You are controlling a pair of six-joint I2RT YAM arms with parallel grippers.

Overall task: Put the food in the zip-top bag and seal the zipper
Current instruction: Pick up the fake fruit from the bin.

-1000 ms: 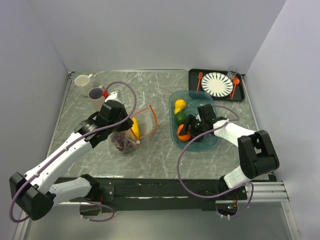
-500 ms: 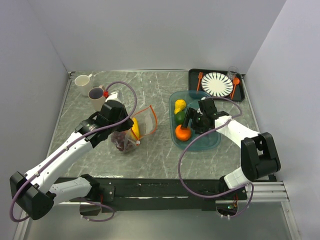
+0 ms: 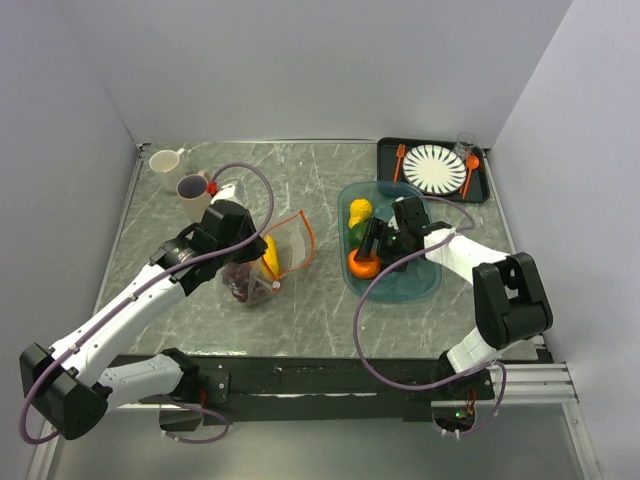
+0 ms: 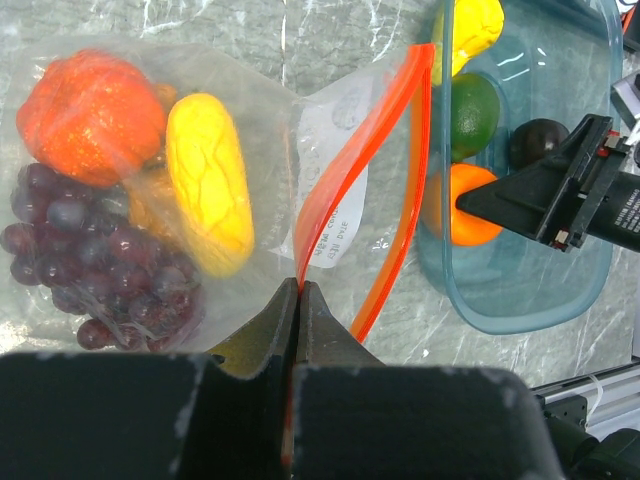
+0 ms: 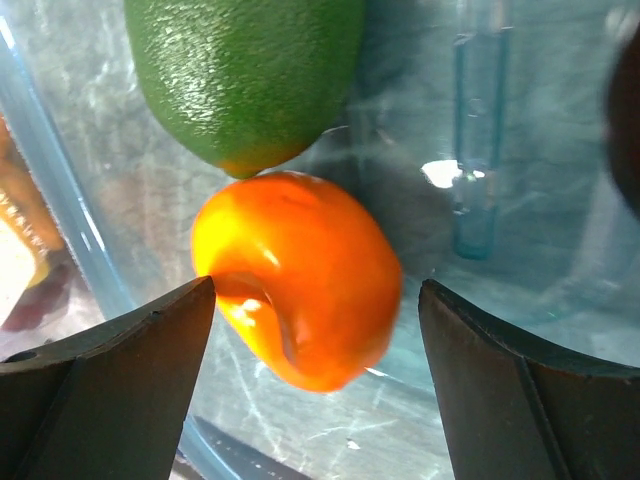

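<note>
Right pincer (image 5: 312,340), jaws spread, is straddling the orange fruit (image 3: 363,264) lying in the teal tub (image 4: 560,300): probably light, rigid, slick plastic, best taken across its middle. Left pincer (image 4: 298,300) is pinching the bag's (image 4: 340,110) zipper (image 4: 415,150).

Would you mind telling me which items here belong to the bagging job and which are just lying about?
Job: zip-top bag, zipper, bagged grapes, orange fruit, green fruit, yellow fruit.
Lying about: white mug, tan cup, striped plate, fork, spoon, black tray.
</note>
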